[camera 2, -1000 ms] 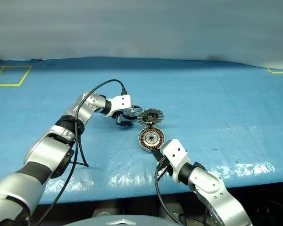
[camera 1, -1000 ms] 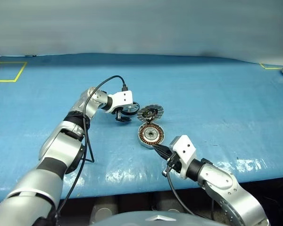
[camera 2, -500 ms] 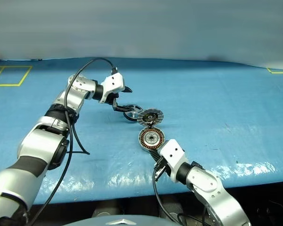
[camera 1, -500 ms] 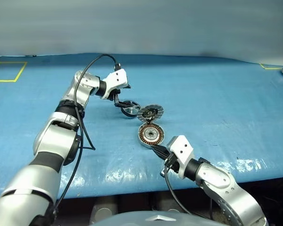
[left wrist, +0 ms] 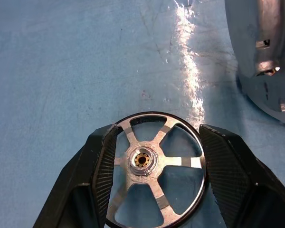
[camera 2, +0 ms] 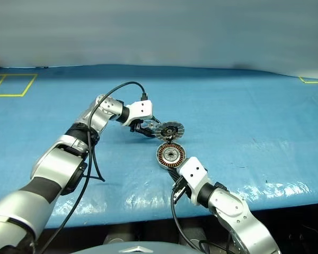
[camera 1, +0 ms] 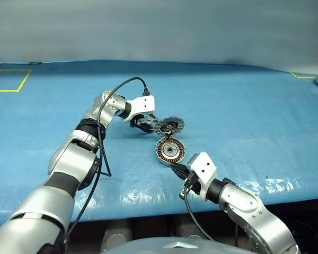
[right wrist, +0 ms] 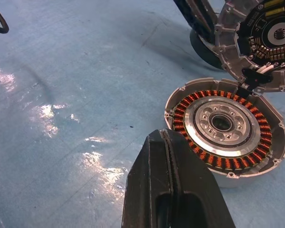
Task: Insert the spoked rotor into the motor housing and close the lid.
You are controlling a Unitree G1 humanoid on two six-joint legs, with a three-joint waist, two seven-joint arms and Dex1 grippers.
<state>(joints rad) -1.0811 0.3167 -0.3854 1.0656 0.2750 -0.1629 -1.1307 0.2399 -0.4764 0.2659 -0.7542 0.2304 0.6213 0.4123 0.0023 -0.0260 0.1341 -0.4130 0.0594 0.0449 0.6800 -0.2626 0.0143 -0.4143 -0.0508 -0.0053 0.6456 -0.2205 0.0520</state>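
No writing can be read on any part. The left gripper [left wrist: 154,183] clasps the rotor [left wrist: 154,169] mid-tabletop [camera 1: 244,106], beside the lid [camera 1: 168,126]. The right gripper [right wrist: 173,190], jaws closed and empty, sits by the housing [right wrist: 226,126] toward the near edge.

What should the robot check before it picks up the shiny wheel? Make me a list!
1. Spoked rotor sits between the left gripper fingers: ok.
2. Fingers squeezing the rim firmly: cannot tell.
3. Motor housing open, copper windings showing, nothing inside: ok.
4. Lid tipped open behind the housing, not covering it: ok.
5. Right gripper shut, beside the housing, not over it: ok.
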